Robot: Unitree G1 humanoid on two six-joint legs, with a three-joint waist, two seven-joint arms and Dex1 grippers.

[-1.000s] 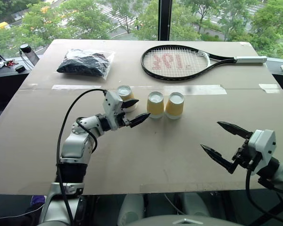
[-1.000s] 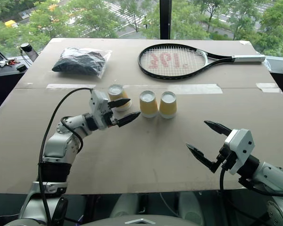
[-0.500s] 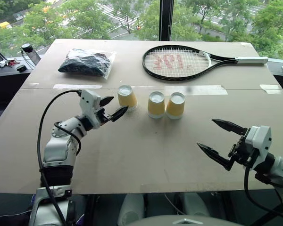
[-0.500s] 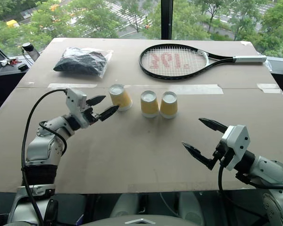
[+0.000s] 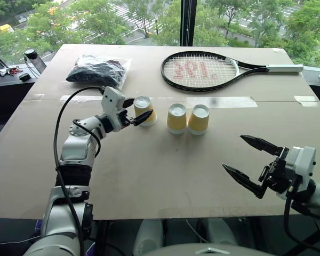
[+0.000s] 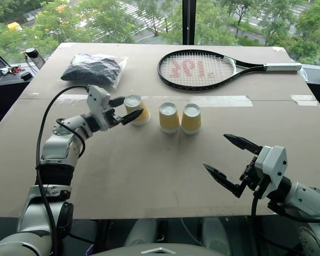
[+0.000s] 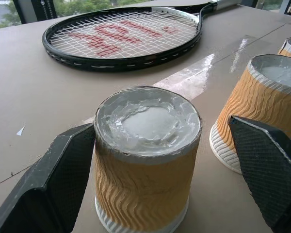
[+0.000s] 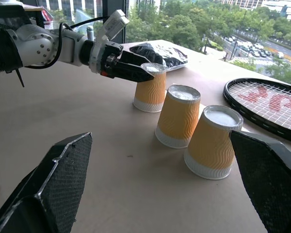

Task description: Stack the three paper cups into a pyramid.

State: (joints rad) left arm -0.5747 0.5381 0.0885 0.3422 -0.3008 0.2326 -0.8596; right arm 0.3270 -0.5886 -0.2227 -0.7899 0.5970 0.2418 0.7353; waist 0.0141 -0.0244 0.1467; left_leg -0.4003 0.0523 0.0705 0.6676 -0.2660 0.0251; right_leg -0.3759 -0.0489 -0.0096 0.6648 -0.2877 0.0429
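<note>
Black fingers of the left end effector (image 5: pixel 135 111) stand spread around the leftmost cup (image 5: pixel 144 110), partly hiding its side; contact is unclear. Two more cups (image 5: pixel 176 118) stand rightward, inverted, on the table (image 5: pixel 149 170). Right end effector (image 5: pixel 253 167) hangs released, near.

Brown table (image 5: pixel 165 170), tape strip across; window (image 5: pixel 149 21) behind, green trees outside, daylight.
</note>
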